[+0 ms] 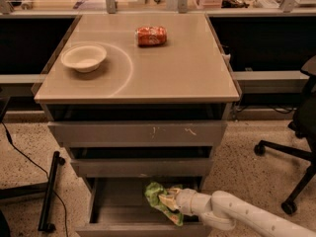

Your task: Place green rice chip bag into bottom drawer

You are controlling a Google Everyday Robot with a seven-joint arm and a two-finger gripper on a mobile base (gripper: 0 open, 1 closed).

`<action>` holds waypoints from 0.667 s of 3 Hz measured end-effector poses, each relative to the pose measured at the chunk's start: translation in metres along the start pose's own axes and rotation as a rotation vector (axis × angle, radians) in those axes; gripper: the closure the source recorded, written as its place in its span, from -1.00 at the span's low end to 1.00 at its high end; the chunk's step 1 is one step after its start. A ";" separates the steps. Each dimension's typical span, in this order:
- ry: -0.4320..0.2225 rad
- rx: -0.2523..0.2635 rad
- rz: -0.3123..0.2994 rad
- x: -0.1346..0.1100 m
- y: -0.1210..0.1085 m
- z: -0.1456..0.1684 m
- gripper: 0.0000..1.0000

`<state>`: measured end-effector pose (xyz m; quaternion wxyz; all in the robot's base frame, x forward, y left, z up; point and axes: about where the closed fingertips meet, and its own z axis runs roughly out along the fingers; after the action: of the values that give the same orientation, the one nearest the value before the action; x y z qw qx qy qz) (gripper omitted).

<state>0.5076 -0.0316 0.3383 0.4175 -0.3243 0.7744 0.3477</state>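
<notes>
- Gripper (167,200) is down low, inside the open bottom drawer (118,204) — jaws clamped on the bag (154,191), which bunches green around them.
- The bag hangs over the right half of the bottom drawer, behind its front wall and under the overhang of the middle drawer (140,168). I cannot tell whether its lower edge touches the drawer floor.
- My reading: pick done, carry done, drawer already pulled out. What is left is to let go of the bag, then draw the arm (247,215) back out toward the front right.
- Call it most of the way there — the release is the one step that counts now.
- In the way? The middle drawer stands a little out, just above the gripper, so there is scant room overhead and a straight lift looks a poor exit. The bottom drawer's front wall also lies just below the arm.
- The left part of the bottom drawer shows grey floor, so the bag has space to settle.
- Up on the counter (187,78), a red can (151,35) lies on its side near the back and a pale bowl (83,58) sits toward the left. They are well apart, and neither is in play.
- The top drawer (138,132), with its scuffed front, is also slightly out.
- On the floor, a chair (284,153) stands to the right, on the arm's side. A black stand (52,191) is to the left, apart from the drawers.
</notes>
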 end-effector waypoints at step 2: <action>0.101 0.024 0.015 0.046 -0.021 0.008 1.00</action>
<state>0.5073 -0.0458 0.2895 0.3791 -0.3304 0.8010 0.3249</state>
